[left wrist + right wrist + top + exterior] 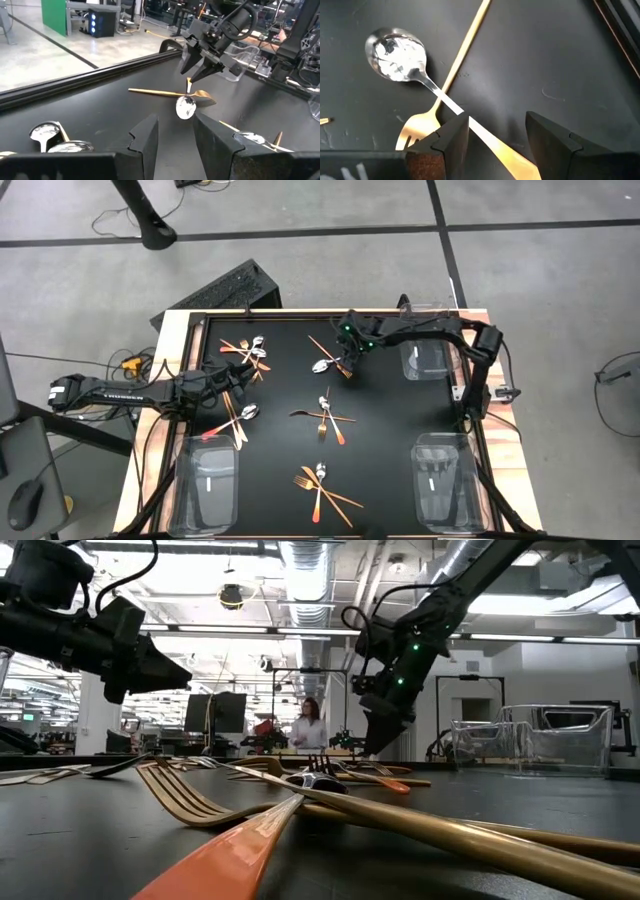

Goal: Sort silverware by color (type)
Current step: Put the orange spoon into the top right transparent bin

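Near edge of mat: a crossed pile of silverware is left unsorted, flanked by two clear bins.
Mid mat: another mixed pile is seen, copper pieces crossed with silver, orange-handled ones.
Left side: left gripper is held high over the mat beside a further pile; its fingers are parted, nothing is between them.
Far centre: right gripper is lowered over a silver-bowled spoon that is crossed by a gold fork.
Pincer state, right: fingers are spread wide, the spoon handle is straddled, no grip is made yet.
Far right: a third bin is placed just beside the working arm.
Far left: one more pile is untouched.
Step judged: the pick of the spoon is being set up; sorting is judged barely begun.
Next move: the fingers need to be closed on the handle alone, so the fork is not dragged along.
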